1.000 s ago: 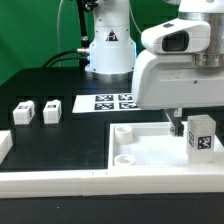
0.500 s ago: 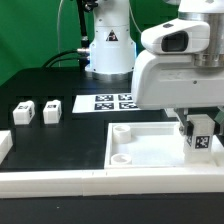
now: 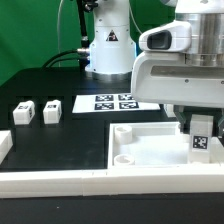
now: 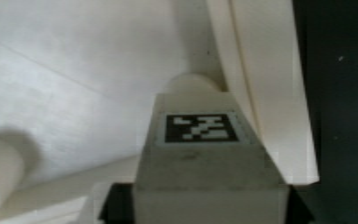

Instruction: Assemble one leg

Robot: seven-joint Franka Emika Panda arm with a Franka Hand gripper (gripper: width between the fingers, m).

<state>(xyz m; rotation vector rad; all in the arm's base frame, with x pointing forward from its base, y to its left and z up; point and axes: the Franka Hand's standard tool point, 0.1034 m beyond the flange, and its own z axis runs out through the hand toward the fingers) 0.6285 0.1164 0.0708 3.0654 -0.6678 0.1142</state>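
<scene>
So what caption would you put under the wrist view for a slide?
The hand holds a tagged white leg over the white panel, near its raised edge.

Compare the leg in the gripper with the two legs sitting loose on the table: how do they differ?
The held leg stands upright in the gripper, over the white panel at its corner on the exterior view's right; the two loose legs rest free on the black table, on that view's left. Its tag faces the camera; theirs face upward. All are white tagged blocks.
</scene>
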